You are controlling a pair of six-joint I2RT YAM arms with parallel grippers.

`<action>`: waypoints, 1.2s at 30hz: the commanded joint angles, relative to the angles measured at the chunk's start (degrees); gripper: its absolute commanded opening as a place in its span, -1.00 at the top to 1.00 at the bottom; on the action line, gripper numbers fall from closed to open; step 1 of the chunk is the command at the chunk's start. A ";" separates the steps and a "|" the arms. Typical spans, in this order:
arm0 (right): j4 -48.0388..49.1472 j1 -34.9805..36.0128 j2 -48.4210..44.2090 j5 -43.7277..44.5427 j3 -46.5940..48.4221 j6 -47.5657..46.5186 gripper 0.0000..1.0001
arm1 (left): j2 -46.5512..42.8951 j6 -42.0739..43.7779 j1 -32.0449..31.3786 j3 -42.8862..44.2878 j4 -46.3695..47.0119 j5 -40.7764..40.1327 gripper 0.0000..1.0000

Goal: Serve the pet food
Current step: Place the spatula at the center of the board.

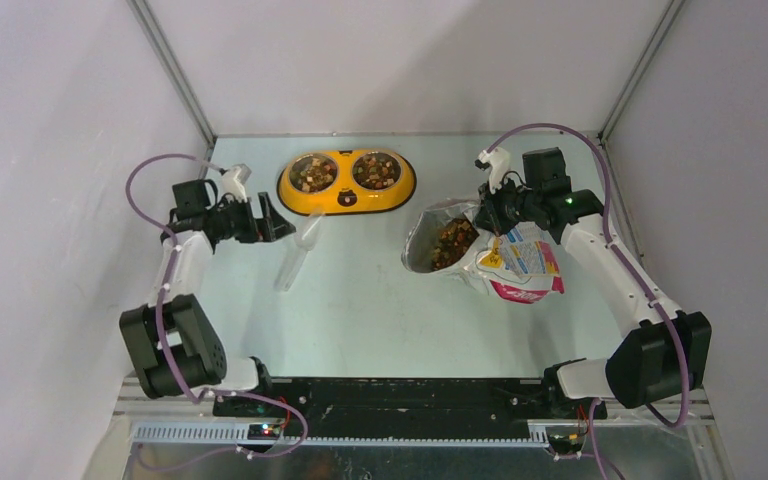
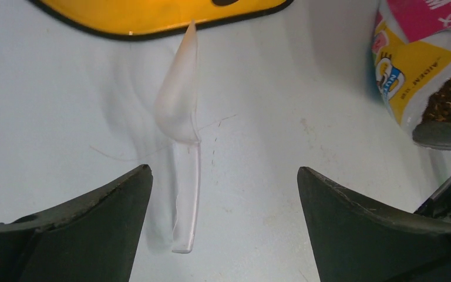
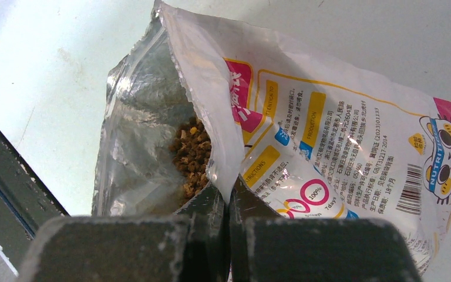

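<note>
Right gripper (image 3: 230, 202) was pinched tight on the rim of the bag (image 3: 340, 135). Pet food (image 1: 313, 172) sat in both feeder (image 1: 345, 201) bowls and inside the bag. Left gripper (image 2: 223, 170) hung, jaws wide apart, over the scoop (image 2: 179, 106).

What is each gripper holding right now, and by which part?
The right gripper pinches the bag by the edge of its open mouth. The left gripper is open and holds nothing; the scoop lies free on the table.
</note>
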 commanded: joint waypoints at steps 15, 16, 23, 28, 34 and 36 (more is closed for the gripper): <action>-2.18 -0.02 -4.36 -3.56 0.30 -1.29 1.00 | -11.59 24.27 -22.07 8.06 -1.39 -8.94 -0.99; -2.26 -0.05 -4.43 -3.86 0.33 -1.42 1.00 | -11.28 25.42 -24.21 8.65 -1.50 -9.90 -0.99; -3.88 -0.13 -5.26 -6.05 0.27 -3.04 1.00 | -7.85 29.46 -30.92 11.25 -0.08 -9.12 -0.99; -7.10 -0.13 -7.22 -9.58 0.29 -6.88 1.00 | -9.22 37.29 -37.68 6.33 3.30 -6.92 -0.99; -10.64 -0.86 -9.65 -12.71 0.27 -10.62 1.00 | -10.11 42.47 -45.51 2.55 9.73 -8.00 -0.99; -11.89 -0.93 -10.06 -13.41 0.32 -11.50 1.00 | -8.85 43.11 -47.22 3.62 9.92 -7.49 -0.99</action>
